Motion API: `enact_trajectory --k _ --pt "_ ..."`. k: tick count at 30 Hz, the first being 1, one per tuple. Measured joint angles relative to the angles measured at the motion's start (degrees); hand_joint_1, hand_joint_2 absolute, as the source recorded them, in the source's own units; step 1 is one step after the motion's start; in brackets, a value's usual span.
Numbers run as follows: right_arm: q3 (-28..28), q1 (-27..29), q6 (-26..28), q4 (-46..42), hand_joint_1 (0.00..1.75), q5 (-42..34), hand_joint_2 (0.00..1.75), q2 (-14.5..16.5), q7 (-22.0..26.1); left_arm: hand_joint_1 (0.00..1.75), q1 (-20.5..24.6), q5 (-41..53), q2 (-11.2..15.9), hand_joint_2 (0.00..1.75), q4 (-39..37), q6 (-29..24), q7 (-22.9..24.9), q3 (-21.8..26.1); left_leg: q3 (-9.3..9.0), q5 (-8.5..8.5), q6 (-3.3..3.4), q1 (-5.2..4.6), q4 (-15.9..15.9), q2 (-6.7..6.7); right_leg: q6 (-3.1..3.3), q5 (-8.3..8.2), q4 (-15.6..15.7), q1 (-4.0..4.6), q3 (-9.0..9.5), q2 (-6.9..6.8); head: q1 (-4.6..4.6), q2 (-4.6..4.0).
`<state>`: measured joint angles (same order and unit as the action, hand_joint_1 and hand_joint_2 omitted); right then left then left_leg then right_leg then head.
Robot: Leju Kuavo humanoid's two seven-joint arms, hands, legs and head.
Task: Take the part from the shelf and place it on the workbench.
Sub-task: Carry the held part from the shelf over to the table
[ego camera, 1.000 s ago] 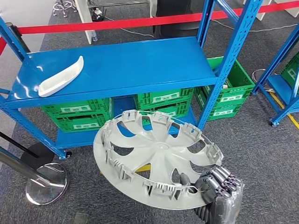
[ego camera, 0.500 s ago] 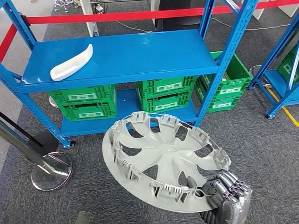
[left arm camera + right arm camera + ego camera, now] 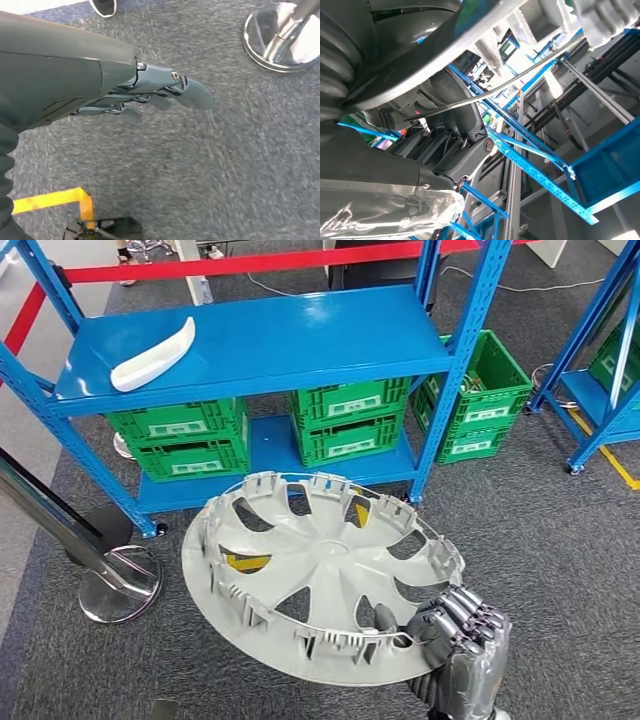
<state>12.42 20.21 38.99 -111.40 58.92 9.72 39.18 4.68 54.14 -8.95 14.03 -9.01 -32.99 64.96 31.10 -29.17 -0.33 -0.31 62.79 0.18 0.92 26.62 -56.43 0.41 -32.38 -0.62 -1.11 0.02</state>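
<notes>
grey hubcap [image 3: 317, 575] is off the shelf [image 3: 256, 340], carried over the floor, gripped at one rim by the right robot hand [image 3: 453, 635]. left robot hand [image 3: 166, 92] hangs empty, fingers extended. risk: the one-sided hold may let it tilt and slip.

Right hand [image 3: 453, 640] cut off at lower edge of head view, palm hidden under wheel cover [image 3: 317, 575] rim. Shelf [image 3: 256, 340] uprights cropped at top. Crate [image 3: 181, 440] labels too small to read. Carpet [image 3: 226, 165] blurred in left wrist view.
</notes>
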Motion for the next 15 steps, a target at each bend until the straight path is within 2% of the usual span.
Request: enact_trajectory --k 1,2,4,5,6,7,9,10,11,12,13,14,15 --pt "0.1 -0.1 0.0 0.2 1.75 0.1 1.75 0.0 0.0 0.00 0.0 0.0 0.1 1.75 0.0 0.0 0.0 0.0 -2.27 0.06 0.33 -0.11 -3.7 -0.04 -0.27 -0.42 -0.2 0.05 -0.61 -0.02 -0.04 0.00" --pt "0.1 -0.3 0.0 0.3 1.75 0.1 1.75 0.0 0.0 0.00 0.0 0.0 0.3 1.75 0.0 0.0 -0.1 0.0 -3.65 -0.17 0.62 -0.25 -6.3 -0.09 -0.62 -0.88 -0.4 0.05 -1.09 -0.07 -0.05 0.00" --pt "0.1 -0.5 0.0 0.6 1.75 0.1 1.75 0.0 0.0 0.00 0.0 0.0 0.4 1.75 0.0 0.0 -0.1 0.0 -3.85 -0.03 1.07 -0.44 -7.9 -0.06 -1.38 -1.83 -0.3 -0.04 -1.67 -0.15 -0.07 0.00" --pt "0.1 -0.5 0.0 0.6 1.75 0.2 1.75 -0.1 0.0 0.00 -0.1 0.0 0.4 1.75 0.0 0.0 -0.1 0.0 -3.51 0.53 1.36 -0.36 -8.1 0.04 -1.74 -1.66 -0.4 -0.08 -2.02 -0.07 -0.03 0.00" --pt "0.1 -0.6 0.0 0.7 1.75 0.2 1.75 -0.1 0.1 0.00 -0.1 0.0 0.4 1.75 0.0 0.0 -0.1 0.0 -3.11 1.13 1.74 -0.22 -8.4 0.15 -2.07 -0.66 -1.1 -0.10 -2.56 0.08 -0.10 0.00" --pt "0.1 -0.7 0.0 0.8 1.75 0.2 1.75 -0.1 0.1 0.00 0.0 0.0 0.4 1.75 0.0 0.0 -0.1 0.0 -2.62 1.75 2.05 -0.06 -8.6 0.26 -2.40 1.26 -2.9 -0.15 -3.37 0.23 -0.18 0.00" --pt "0.2 -0.9 0.0 1.1 1.75 0.2 1.75 -0.2 0.1 0.00 0.1 0.0 0.4 1.75 0.0 0.0 -0.1 0.1 -1.43 2.71 2.40 0.04 -8.6 0.39 -2.96 6.47 -9.8 -0.44 -5.57 0.41 -0.34 0.00" --pt "0.2 -1.0 0.0 1.2 1.75 0.2 1.75 -0.2 0.1 0.00 0.1 0.0 0.4 1.75 0.0 0.0 -0.1 0.1 -0.76 3.13 2.38 0.03 -8.4 0.43 -3.20 8.26 -13.6 -0.58 -6.41 0.41 -0.36 0.00" --pt "0.2 -1.0 0.0 1.3 1.75 0.2 1.75 -0.2 0.1 0.00 0.1 0.0 0.4 1.75 0.0 0.1 -0.1 0.1 -0.06 3.52 2.32 0.04 -8.2 0.48 -3.40 8.80 -16.0 -0.68 -6.60 0.41 -0.35 0.00" --pt "0.2 -1.0 0.0 1.4 1.75 0.2 1.75 -0.2 0.1 0.00 0.1 0.0 0.4 1.75 0.0 0.1 -0.1 0.1 0.62 3.85 2.23 0.07 -7.9 0.51 -3.55 8.16 -16.4 -0.81 -5.87 0.40 -0.36 0.00" --pt "0.2 -1.0 0.0 1.5 1.75 0.2 1.75 -0.2 0.1 0.00 0.1 0.0 0.4 1.75 0.0 0.1 -0.1 0.1 1.27 4.13 2.09 0.12 -7.6 0.53 -3.65 6.63 -14.6 -0.95 -4.05 0.40 -0.36 0.00" --pt "0.2 -1.1 0.0 1.6 1.75 0.2 1.75 -0.2 0.1 0.00 0.1 0.0 0.4 1.75 0.0 0.1 -0.1 0.1 1.83 4.36 1.90 0.15 -7.2 0.50 -3.73 4.96 -11.0 -1.11 -1.40 0.40 -0.36 0.00" --pt "0.2 -1.1 0.0 1.6 1.75 0.2 1.75 -0.2 0.1 0.00 0.1 0.0 0.4 1.75 0.0 0.1 -0.1 0.1 2.35 4.58 1.63 0.12 -6.8 0.47 -3.80 4.10 -6.9 -1.16 1.50 0.46 -0.38 0.00"
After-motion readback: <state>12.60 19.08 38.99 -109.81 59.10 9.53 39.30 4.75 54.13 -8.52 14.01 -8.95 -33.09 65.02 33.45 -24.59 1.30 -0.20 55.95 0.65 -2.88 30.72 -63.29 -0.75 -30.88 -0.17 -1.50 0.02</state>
